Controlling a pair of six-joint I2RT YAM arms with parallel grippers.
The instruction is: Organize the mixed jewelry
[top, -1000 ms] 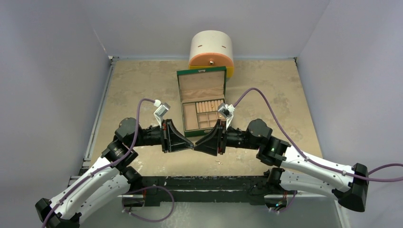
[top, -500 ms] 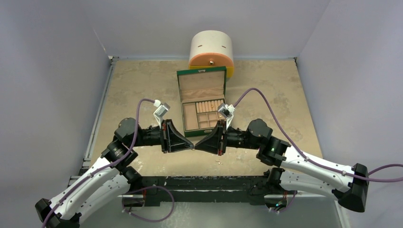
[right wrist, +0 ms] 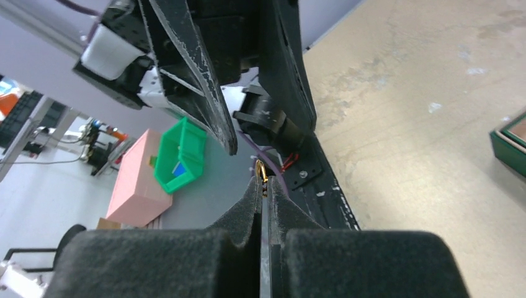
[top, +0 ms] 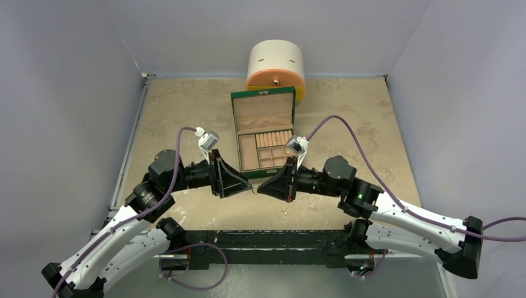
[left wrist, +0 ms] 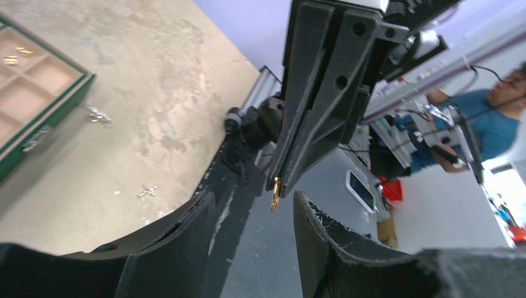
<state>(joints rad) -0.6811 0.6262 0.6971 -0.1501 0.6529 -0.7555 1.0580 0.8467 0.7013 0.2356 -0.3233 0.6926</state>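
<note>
A small gold ring (right wrist: 261, 169) is pinched at the tips of my right gripper (right wrist: 263, 184), which is shut on it. In the left wrist view the ring (left wrist: 275, 200) hangs from the right gripper's tips between the spread fingers of my left gripper (left wrist: 253, 197), which is open and not touching it. From above, the left gripper (top: 249, 186) and right gripper (top: 260, 187) point at each other just in front of the green box (top: 265, 133). Little silvery pieces (left wrist: 98, 114) (left wrist: 147, 192) lie on the table near the box, and gold bits (left wrist: 11, 59) sit in its compartments.
The green box stands open with its lid up, its tan compartments facing the arms. A white and orange round container (top: 276, 67) sits behind it. A tiny piece (top: 286, 213) lies near the black front rail (top: 260, 239).
The right gripper shut on the gold ring, then the left gripper opened off it and moved a little toward the box. The right gripper has shifted slightly right.
</note>
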